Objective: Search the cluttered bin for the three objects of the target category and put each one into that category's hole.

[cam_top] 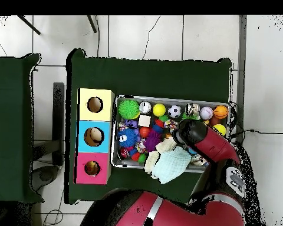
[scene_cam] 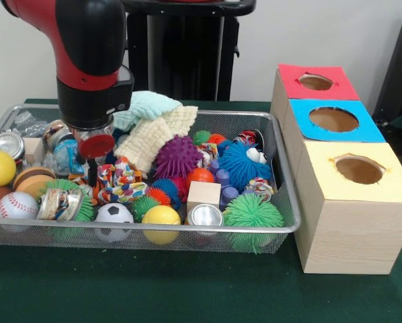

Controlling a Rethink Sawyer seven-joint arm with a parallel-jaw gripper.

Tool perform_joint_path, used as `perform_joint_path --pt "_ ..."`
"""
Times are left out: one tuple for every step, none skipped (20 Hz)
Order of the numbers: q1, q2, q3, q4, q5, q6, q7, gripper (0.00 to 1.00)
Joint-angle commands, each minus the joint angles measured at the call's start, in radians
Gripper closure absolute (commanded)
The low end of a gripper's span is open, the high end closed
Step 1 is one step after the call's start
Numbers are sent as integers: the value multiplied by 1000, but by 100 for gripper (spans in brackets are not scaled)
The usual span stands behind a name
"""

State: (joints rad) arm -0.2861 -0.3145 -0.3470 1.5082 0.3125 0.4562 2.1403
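A wire mesh bin (scene_cam: 154,231) (cam_top: 173,98) is packed with toys: a yellow ball (scene_cam: 161,217), a soccer ball (scene_cam: 113,214), a baseball (scene_cam: 16,205), spiky purple (scene_cam: 177,156), blue (scene_cam: 240,165) and green (scene_cam: 253,214) balls, a wooden cube (scene_cam: 204,193), metal cans (scene_cam: 206,215), rope toys (scene_cam: 120,183) and pale cloths (scene_cam: 154,124). My gripper (scene_cam: 92,176) reaches down into the bin's left part, just above the rope toy. In the overhead view the arm's end (cam_top: 191,132) hides it. It holds nothing.
Three wooden boxes stand in a row beside the bin, each with a round hole in a coloured top: red (scene_cam: 292,75) (cam_top: 92,159), blue (scene_cam: 372,128) (cam_top: 85,136) and yellow (scene_cam: 382,185) (cam_top: 95,94). A green cloth (scene_cam: 154,289) covers the table.
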Motion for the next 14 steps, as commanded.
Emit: perform_joint_path --pt "-9 62 97 -30 11 -52 135 0" --pt "-16 62 111 -29 14 -72 133 0" --pt "-18 63 119 -30 16 -87 133 0" --pt "-20 63 124 -32 17 -88 131 0" --pt "-24 61 130 -30 18 -92 128 0" --pt "-29 58 137 -25 16 -96 123 0" --pt "-34 57 144 -21 16 -102 120 0" --pt "-39 55 151 -15 14 -117 117 0" --pt "-51 52 165 -11 6 -141 104 0" --pt "-60 51 170 -16 -6 -147 86 0" --pt "-60 50 167 -19 -6 -125 81 0" --pt "-53 51 155 -21 -6 -113 88 0" --pt "-48 50 150 -15 -2 -110 100 0" --pt "-48 48 152 -8 -3 -124 104 0"
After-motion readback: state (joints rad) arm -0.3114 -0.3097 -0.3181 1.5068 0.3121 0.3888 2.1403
